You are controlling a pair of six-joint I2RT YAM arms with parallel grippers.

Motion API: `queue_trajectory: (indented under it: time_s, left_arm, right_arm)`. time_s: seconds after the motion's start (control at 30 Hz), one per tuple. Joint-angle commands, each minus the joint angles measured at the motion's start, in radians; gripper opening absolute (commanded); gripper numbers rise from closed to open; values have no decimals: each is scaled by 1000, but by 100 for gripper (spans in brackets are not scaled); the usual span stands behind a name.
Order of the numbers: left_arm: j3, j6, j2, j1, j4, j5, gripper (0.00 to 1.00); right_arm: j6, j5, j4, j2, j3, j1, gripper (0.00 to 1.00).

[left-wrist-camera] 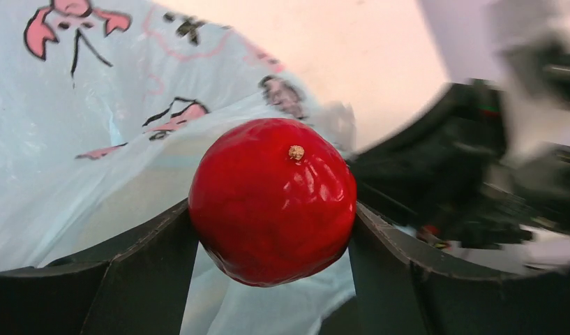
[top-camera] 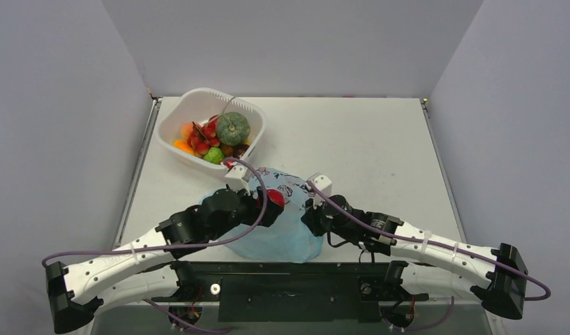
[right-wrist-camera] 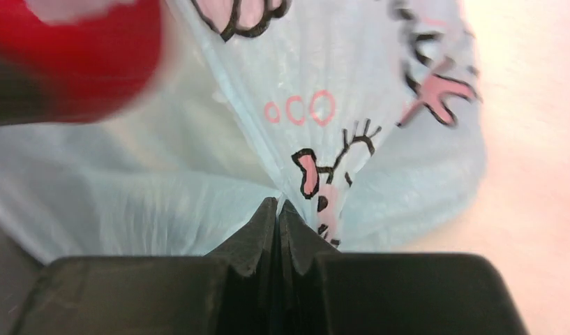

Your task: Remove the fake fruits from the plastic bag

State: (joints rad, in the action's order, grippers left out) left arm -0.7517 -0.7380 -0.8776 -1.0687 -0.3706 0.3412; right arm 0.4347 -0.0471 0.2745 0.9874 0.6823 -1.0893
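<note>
The light-blue plastic bag [top-camera: 285, 230] with pink cartoon prints lies crumpled near the front edge between both arms. My left gripper [top-camera: 273, 202] is shut on a glossy red apple [left-wrist-camera: 271, 201], both fingers pressing its sides just above the bag film [left-wrist-camera: 79, 139]. In the top view the apple [top-camera: 275, 197] shows at the bag's left top. My right gripper [right-wrist-camera: 278, 209] is shut on a pinch of the bag [right-wrist-camera: 338, 139] at its right side [top-camera: 311, 213]. The red apple [right-wrist-camera: 79, 56] appears blurred at the upper left of the right wrist view. Other fake fruits, among them a dark green gourd [top-camera: 233, 128], lie in a tub.
A white rigid tub [top-camera: 257, 115] stands at the back left, holding the gourd, red and orange pieces [top-camera: 198, 139] and a lime-green piece [top-camera: 213, 155]. The enclosure walls [top-camera: 128, 84] rise on three sides.
</note>
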Motion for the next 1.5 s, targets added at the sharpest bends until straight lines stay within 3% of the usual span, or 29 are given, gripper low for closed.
queue_trajectory:
  time_s: [0.0,0.13,0.27,0.37,0.43,0.7,0.8,0.87,0.9,1.0,1.1,1.2,1.33,1.47]
  left_arm:
    - [-55,55,104,62,154,-223,7]
    - [-130,102,152,136,110,-273,6]
    - [-282,208,128,186,-71,-134,5]
    - [-368,295,95,234,-130,14,5]
    - [-435,365,49,292,-150,36,5]
    - [-615,566,-280,676,-154,-2,5]
    - [-651,666,-460,705,-154,221,2]
    - [-636,694,-532,716,-121,295,0]
    - [-608,680,-555,738,-89,284,0]
    - [-572,623,-582,820,-66,62,0]
    - [-563,581,-606,868,-61,-33,1]
    - [-572,568,-636,870,-87,-97,6]
    - [-592,559,-676,871,-120,-130,24]
    - [-594,561,-689,871,-119,-154,48]
  right_arm:
    - [7,-243,128,6,13,74,0]
    - [45,-286,164,-2,5,129,0]
    - [77,-299,180,-48,-22,182,0]
    - [75,-288,181,-77,-34,223,0]
    - [70,-279,179,-93,-38,235,0]
    - [64,-245,150,-115,-66,242,0]
    - [63,-241,136,-110,-77,241,0]
    - [60,-237,129,-100,-79,241,0]
    - [59,-232,128,-92,-78,242,0]
    - [56,-226,121,-74,-77,241,0]
    - [53,-225,121,-46,-69,241,0]
    - [49,-218,126,-28,-62,241,0]
    - [49,-216,127,-28,-62,241,0]
    - [50,-214,129,-45,-65,241,0]
